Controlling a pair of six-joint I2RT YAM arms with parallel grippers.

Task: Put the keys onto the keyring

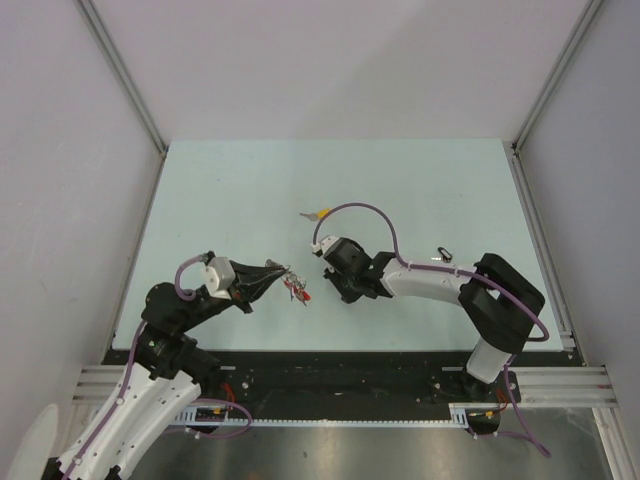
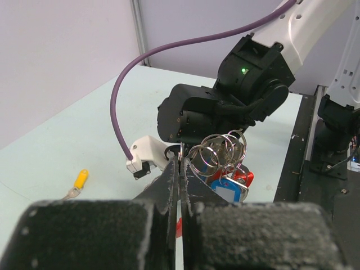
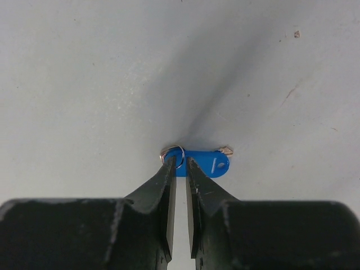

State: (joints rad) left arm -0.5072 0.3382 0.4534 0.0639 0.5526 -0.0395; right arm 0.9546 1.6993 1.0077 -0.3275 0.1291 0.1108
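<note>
The pale green table top [image 1: 250,190] runs out to grey metal rails [image 1: 125,80] and white walls on three sides. The silver metal keyring [image 1: 294,287], with its red strap, is held close to the near edge and left of centre, so wide open surface stretches beyond it and to both sides. Well beyond the keyring lies the yellow-capped key [image 1: 318,213], small and silver. Far to the keyring's right sits a small black clip [image 1: 443,253]. From above, the right arm's wrist, just right of the keyring, hides what is under it. Only the right wrist view shows the blue-capped key [image 3: 207,163], a small silver key lying flat on the table with a thin wire ring at its head. Only the left wrist view shows the keyring as several coiled silver rings, with a blue tag and a red piece dangling below. The left gripper [image 2: 181,160] is clenched on the keyring. The right gripper [image 3: 180,162] has its fingers a narrow slit apart, with the tips at the wire ring of the blue-capped key. Whether they touch it cannot be told.
</note>
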